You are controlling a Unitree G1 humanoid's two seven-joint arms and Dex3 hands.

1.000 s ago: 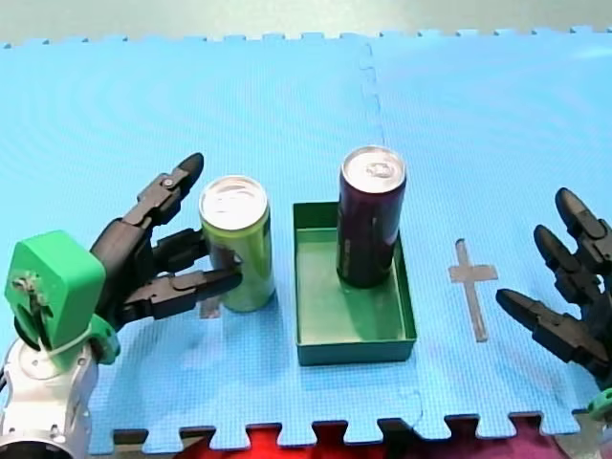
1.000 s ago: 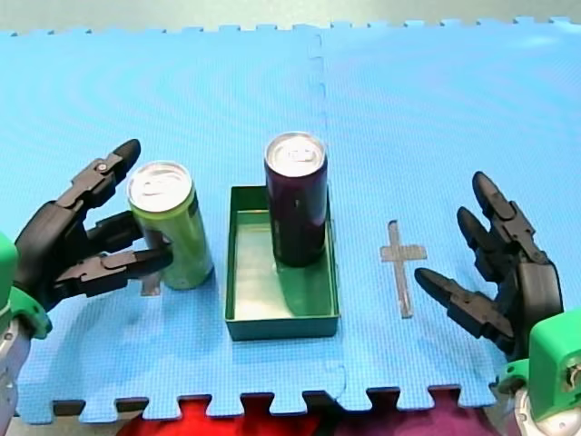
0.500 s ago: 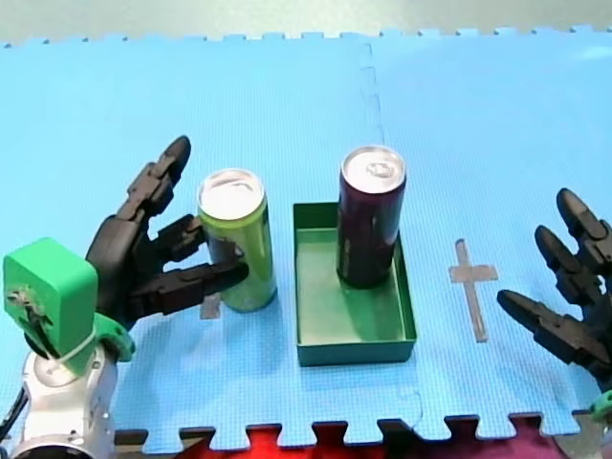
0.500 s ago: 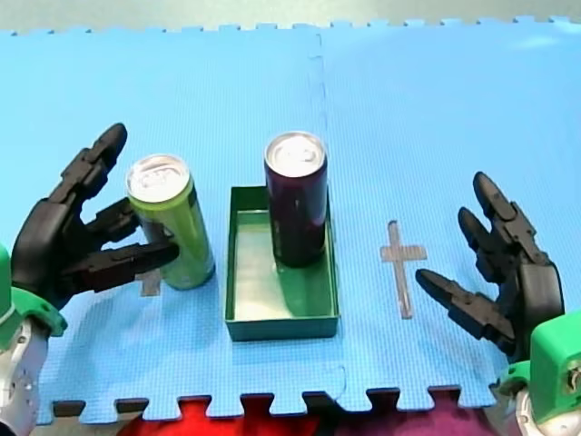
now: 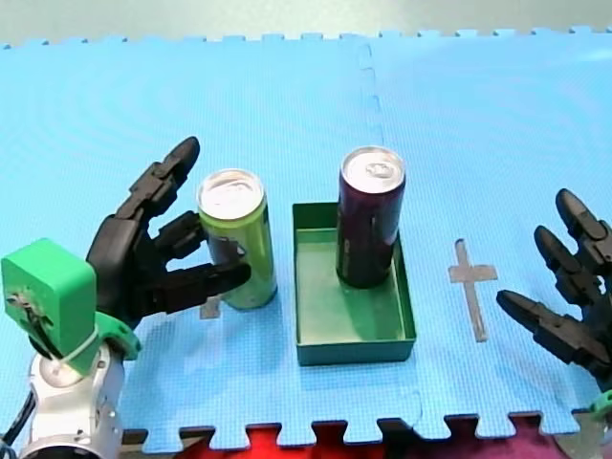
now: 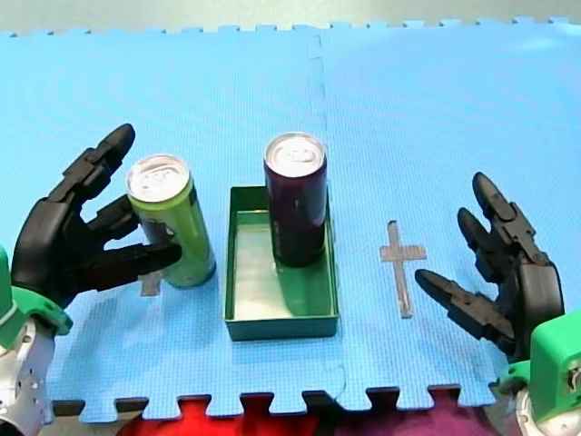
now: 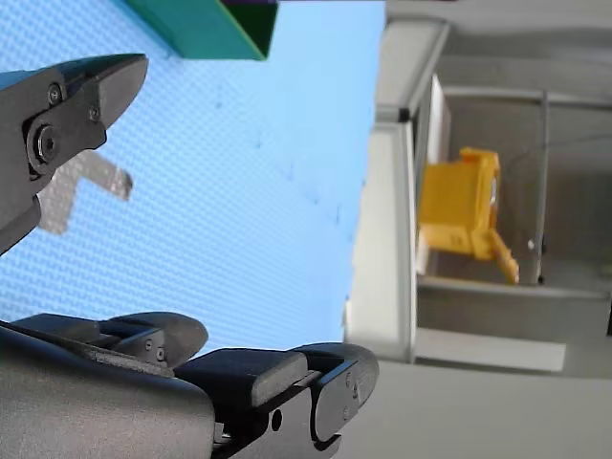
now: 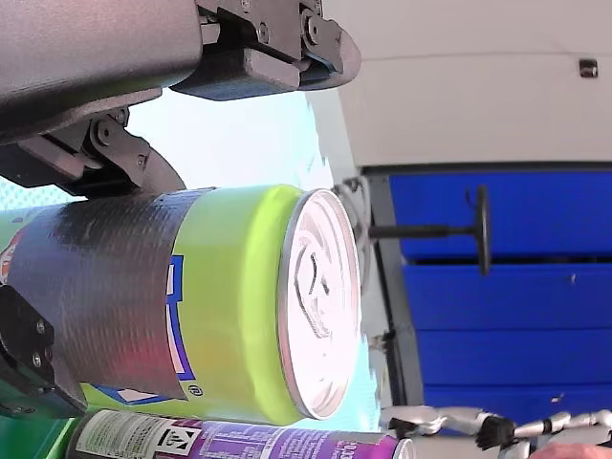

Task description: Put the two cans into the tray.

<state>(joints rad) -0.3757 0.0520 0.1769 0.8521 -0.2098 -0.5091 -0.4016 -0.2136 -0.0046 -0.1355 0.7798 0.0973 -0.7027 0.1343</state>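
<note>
Closing in since a second ago, the left hand (image 5: 129, 258) now wraps the green can (image 5: 236, 244), thumb across its front and the other fingers behind it. That can stands on the blue mat (image 5: 239, 96), just outside the left wall of the green tray (image 5: 354, 350). The tray sits near the mat's front edge and holds the purple can (image 5: 370, 229), upright at its far end. A grey tape cross (image 5: 471, 285) lies right of the tray. The right hand (image 5: 574, 306), holding nothing, is near the front right corner.

The left hand (image 5: 143, 263) hid part of the green can (image 5: 239, 234) and a tape mark (image 5: 208, 308); its grip was unclear. The picture's edge cut the right hand (image 5: 572, 304).
</note>
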